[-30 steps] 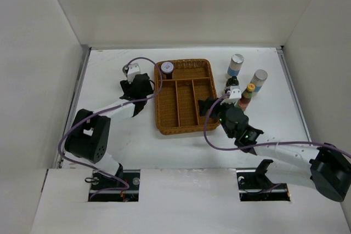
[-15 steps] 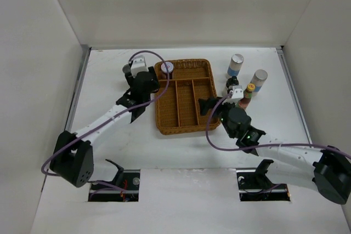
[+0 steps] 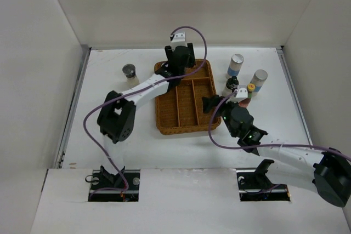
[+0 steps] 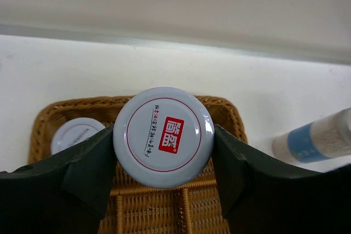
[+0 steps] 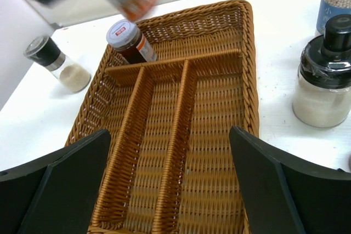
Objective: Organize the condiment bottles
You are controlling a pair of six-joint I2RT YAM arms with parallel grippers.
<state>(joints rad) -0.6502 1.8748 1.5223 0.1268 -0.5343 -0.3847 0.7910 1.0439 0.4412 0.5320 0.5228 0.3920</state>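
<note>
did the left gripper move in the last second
Yes: the left gripper, holding a white-lidded jar, swung right, from left of the wicker tray to above its far end.

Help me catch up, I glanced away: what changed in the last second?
The left gripper, earlier left of the wicker tray, shut on a pink-white-lidded jar and carried it rightwards and away, to over the tray's far end. The grey-lidded jar, the jar already in the tray and the open right gripper stayed about where they were.
</note>
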